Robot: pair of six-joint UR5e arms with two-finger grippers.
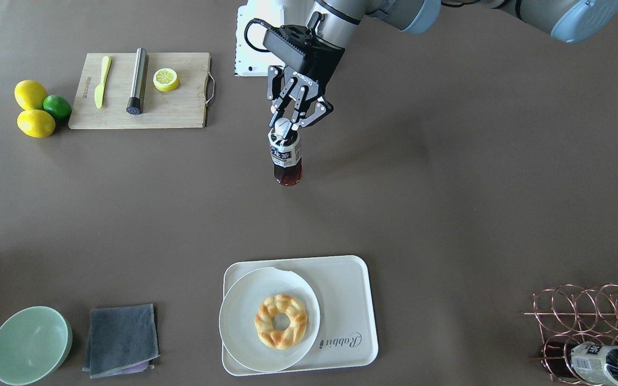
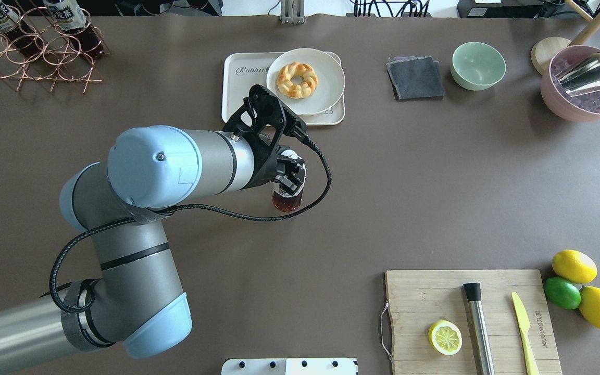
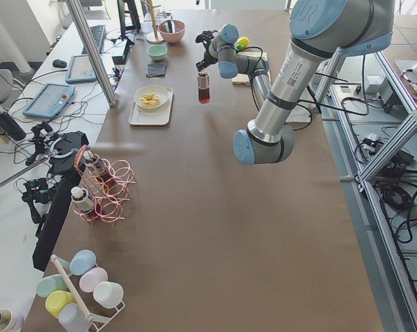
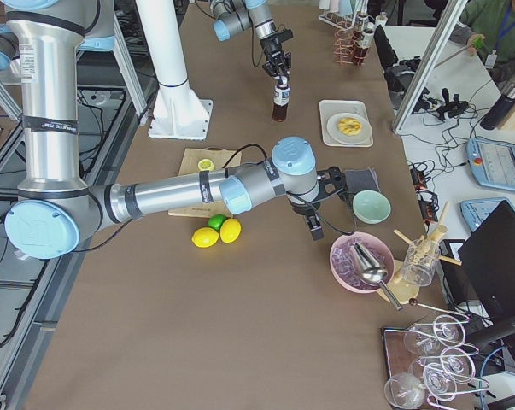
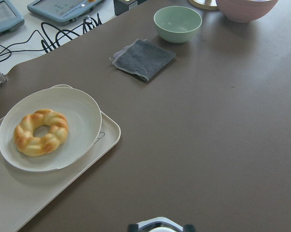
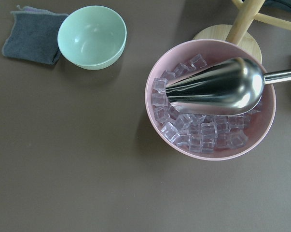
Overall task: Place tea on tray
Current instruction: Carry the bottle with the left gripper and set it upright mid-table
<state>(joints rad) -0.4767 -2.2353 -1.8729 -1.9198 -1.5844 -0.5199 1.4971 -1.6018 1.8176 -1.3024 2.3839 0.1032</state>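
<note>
The tea is a small bottle of dark brown liquid with a white cap and a black-and-white label. It stands upright near the middle of the table. My left gripper is shut on its cap from above; the tea also shows in the overhead view. I cannot tell whether its base touches the table. The cream tray with "Rabbit" lettering lies beyond it on the far side. My right gripper shows only in the exterior right view, over the pink bowl area; it is open.
A round white plate with a ring pastry covers half of the tray. A copper rack holds similar bottles. A grey cloth, green bowl, pink ice bowl, cutting board and lemons lie around.
</note>
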